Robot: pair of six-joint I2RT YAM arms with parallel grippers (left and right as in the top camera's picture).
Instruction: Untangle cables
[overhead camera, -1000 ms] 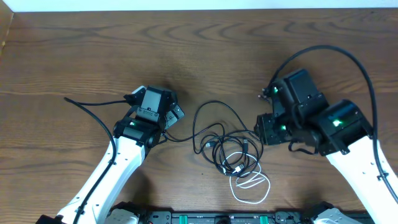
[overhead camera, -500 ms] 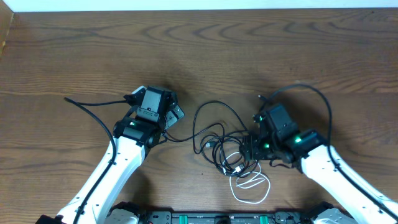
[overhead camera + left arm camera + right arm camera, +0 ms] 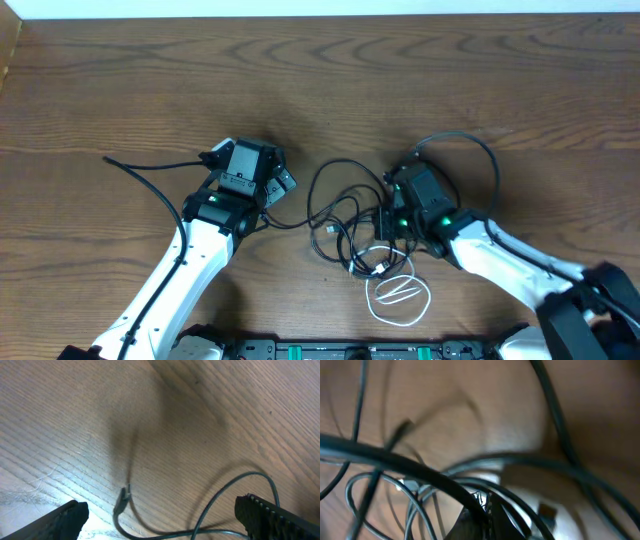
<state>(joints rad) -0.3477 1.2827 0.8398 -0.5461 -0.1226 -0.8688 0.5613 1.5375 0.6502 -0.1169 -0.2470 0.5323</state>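
The cables [image 3: 345, 225] lie as a loose tangle of thin black cords at the table's middle front, with a white loop [image 3: 400, 295] at their near edge. My left gripper [image 3: 283, 183] stands open just left of the tangle. In the left wrist view a black cord's plug end [image 3: 121, 497] lies on the wood between its spread fingers [image 3: 65, 520]. My right gripper [image 3: 385, 228] reaches into the tangle's right side. In the right wrist view its jaws [image 3: 487, 512] are pressed together, with a black cord [image 3: 420, 472] running into the pinch and several others crossing close around.
The brown wooden table [image 3: 320, 80] stretches back to a white wall strip. Thicker black cords fixed to the arms loop at the left [image 3: 140, 168] and above the right wrist [image 3: 470, 145]. The arms' base bar [image 3: 330, 350] runs along the front edge.
My right arm has swung down and left into the tangle, and its jaws have gone from open to shut. The black cords have shifted slightly left. The left arm has stayed still.
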